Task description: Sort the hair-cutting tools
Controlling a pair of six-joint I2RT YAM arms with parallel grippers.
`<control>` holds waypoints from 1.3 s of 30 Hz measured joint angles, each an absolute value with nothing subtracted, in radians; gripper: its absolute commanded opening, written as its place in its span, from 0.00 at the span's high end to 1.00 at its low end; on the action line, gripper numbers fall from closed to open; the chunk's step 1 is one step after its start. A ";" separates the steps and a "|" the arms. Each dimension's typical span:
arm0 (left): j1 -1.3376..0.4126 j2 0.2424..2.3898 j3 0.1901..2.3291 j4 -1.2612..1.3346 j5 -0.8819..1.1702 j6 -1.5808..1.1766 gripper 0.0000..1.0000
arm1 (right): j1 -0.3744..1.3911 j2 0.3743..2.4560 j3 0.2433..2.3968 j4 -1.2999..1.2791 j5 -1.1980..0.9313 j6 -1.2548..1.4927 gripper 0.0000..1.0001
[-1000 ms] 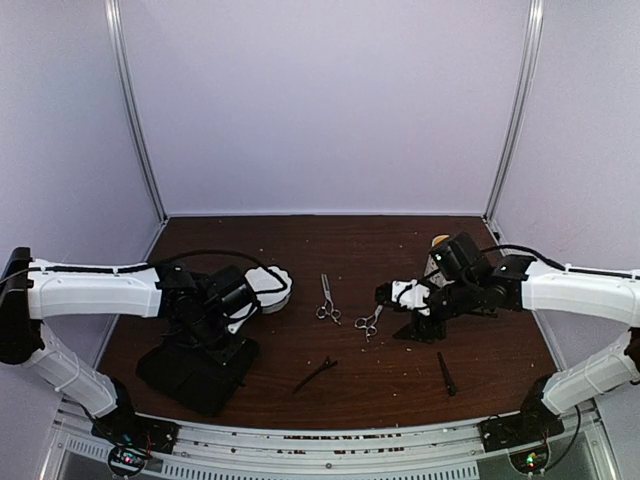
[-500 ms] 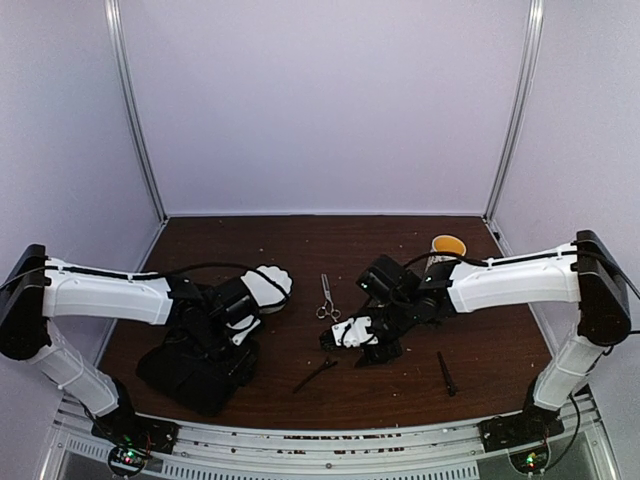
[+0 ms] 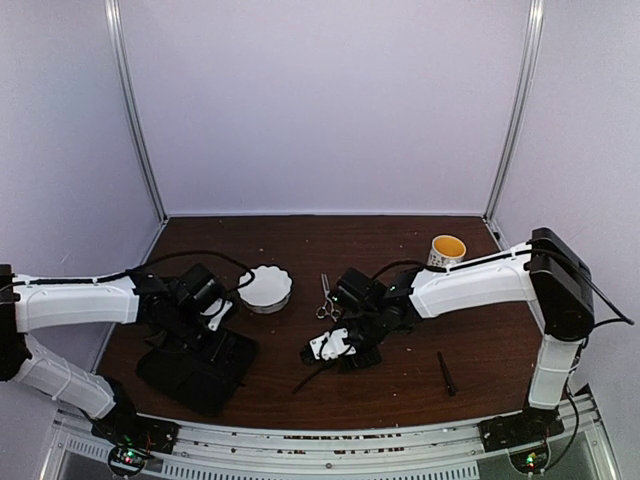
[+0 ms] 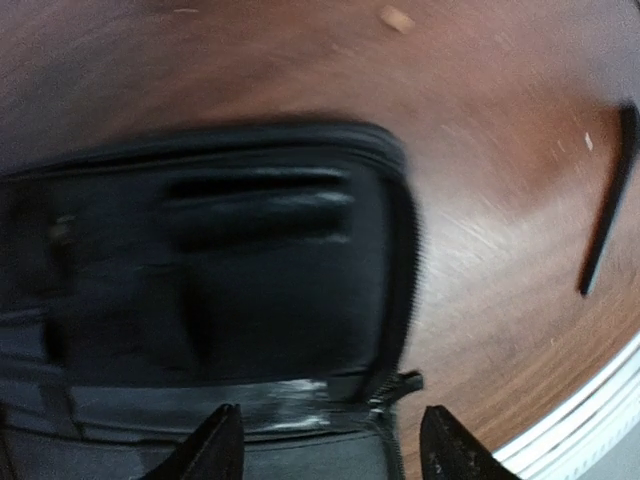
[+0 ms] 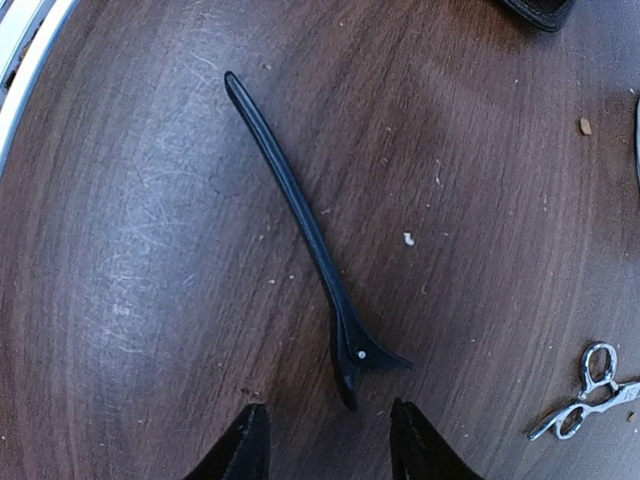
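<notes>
Found the left gripper [image 4: 330, 452] hanging over the flat black fabric case [image 4: 200, 270] at the near left of the dark brown wooden counter [image 3: 480, 330]. Noted its fingers [image 4: 218, 445] spread wide and pinching nothing, with the case's zipped edge below the gap.

Located the right gripper [image 5: 325, 450] low over the middle of the counter, with fingers likewise spread and holding nothing. Saw a thin dark pointed hair clip [image 5: 300, 220] lying flat, its hinged end just ahead of that gap; could not confirm any contact.

Noted one slim silver ring-handled scissors [image 5: 588, 392] lying near that gripper. Noted these scissors [image 3: 326, 292] between the white scalloped bowl [image 3: 267, 287] and the right arm. Logged a second thin dark hair clip [image 3: 445, 372] lying well apart at the near right. Recorded a white cup with a yellow inside [image 3: 447, 247] at the far right.
</notes>
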State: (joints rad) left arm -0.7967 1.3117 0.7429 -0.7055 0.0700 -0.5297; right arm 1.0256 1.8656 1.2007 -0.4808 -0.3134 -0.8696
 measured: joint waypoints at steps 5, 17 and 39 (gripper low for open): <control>-0.632 1.230 0.734 -0.708 0.027 -0.578 0.20 | 1.029 1.915 1.239 -0.483 -0.313 -0.869 0.67; -0.268 1.240 0.733 -0.709 -0.072 -0.598 0.16 | 1.037 1.961 1.286 -0.479 -0.302 -0.870 1.00; -0.395 1.248 0.631 -0.727 0.117 -0.682 0.29 | 0.884 1.397 0.990 -0.609 -0.310 -0.736 1.00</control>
State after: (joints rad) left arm -0.3946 1.2476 0.6312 -0.7265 0.1169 -0.6819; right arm 0.8837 1.3972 0.9897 -0.6094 -0.3103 -0.7361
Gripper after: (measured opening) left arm 0.740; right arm 0.009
